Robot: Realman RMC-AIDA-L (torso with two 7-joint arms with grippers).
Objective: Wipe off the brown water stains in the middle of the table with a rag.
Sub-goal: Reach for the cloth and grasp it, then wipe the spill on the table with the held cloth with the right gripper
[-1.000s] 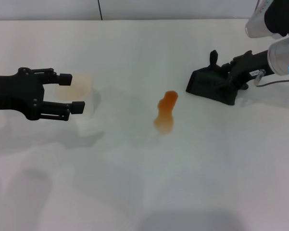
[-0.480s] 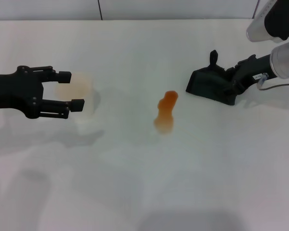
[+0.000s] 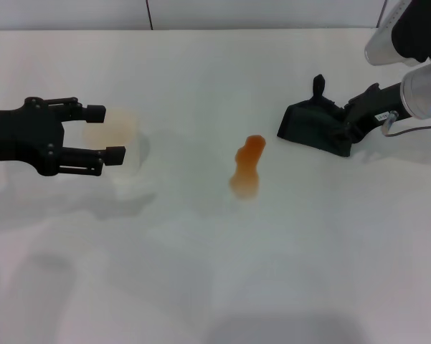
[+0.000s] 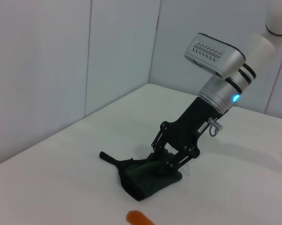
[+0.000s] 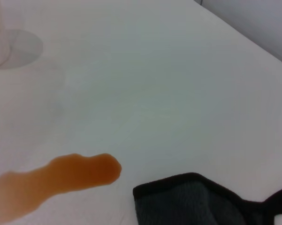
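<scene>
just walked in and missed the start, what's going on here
The right gripper is down on a dark rag at the right of the white table, closing on the cloth. The brown water stains sit unwiped in the middle of the table, apart from the rag. The left gripper hovers open at the left, in front of a white cup.

The table [image 3: 222, 272] is smooth, matt white. The brown water stains [image 3: 247, 168] look translucent and wet-glossy. The rag [image 3: 312, 127] is dark, soft woven cloth.
</scene>
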